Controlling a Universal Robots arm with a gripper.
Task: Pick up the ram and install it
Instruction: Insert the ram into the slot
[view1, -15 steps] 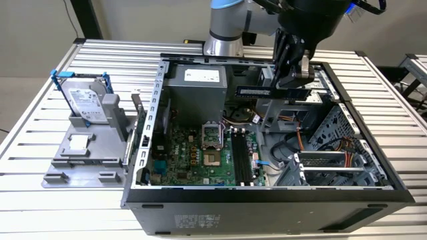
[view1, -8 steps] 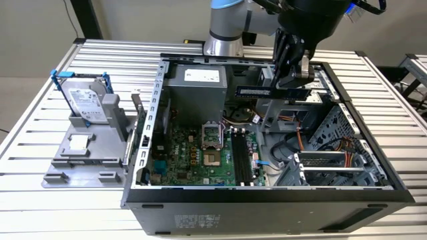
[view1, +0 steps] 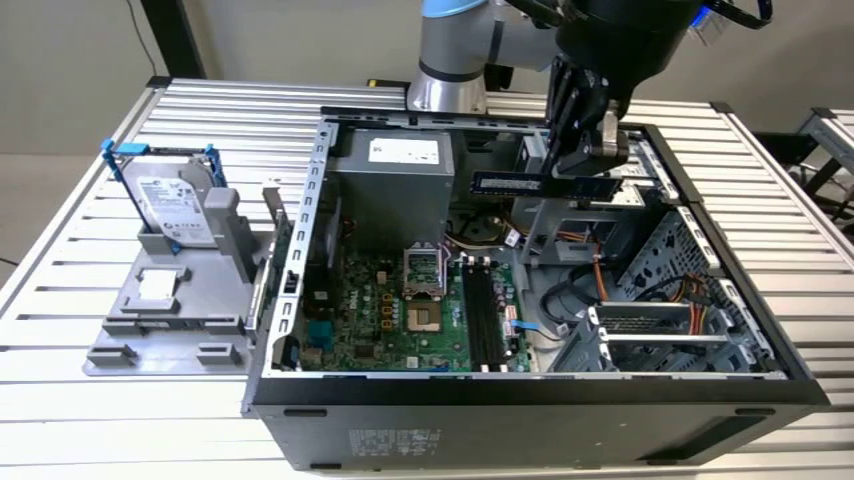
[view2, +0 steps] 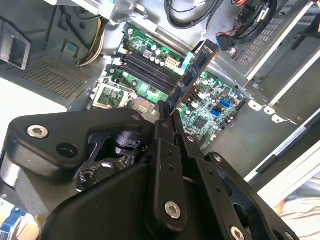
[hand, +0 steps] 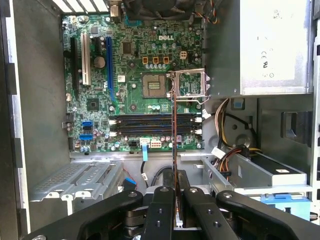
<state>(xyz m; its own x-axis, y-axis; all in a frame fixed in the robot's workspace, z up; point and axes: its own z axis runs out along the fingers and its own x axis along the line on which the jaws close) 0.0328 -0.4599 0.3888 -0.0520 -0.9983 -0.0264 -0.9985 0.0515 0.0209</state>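
The ram (view1: 534, 182) is a thin dark stick, held level above the open computer case (view1: 534, 395). My gripper (view1: 587, 168) is shut on it near its middle. In the second wrist view the ram (view2: 196, 72) sticks out from the gripper (view2: 168, 114) over the green motherboard (view2: 210, 107). The first wrist view catches the ram (hand: 174, 125) edge-on, rising from the gripper (hand: 175, 181) and crossing the black memory slots (hand: 145, 125). Those memory slots (view1: 483, 320) lie lower in the case, apart from the stick.
A silver hard drive (view1: 174, 200) in a blue bracket stands on a grey fixture (view1: 167, 310) at the exterior view's left. Inside the case are the power supply (view1: 394, 175), the CPU socket (view1: 424, 275), loose cables (view1: 594, 290) and a metal drive cage (view1: 661, 335).
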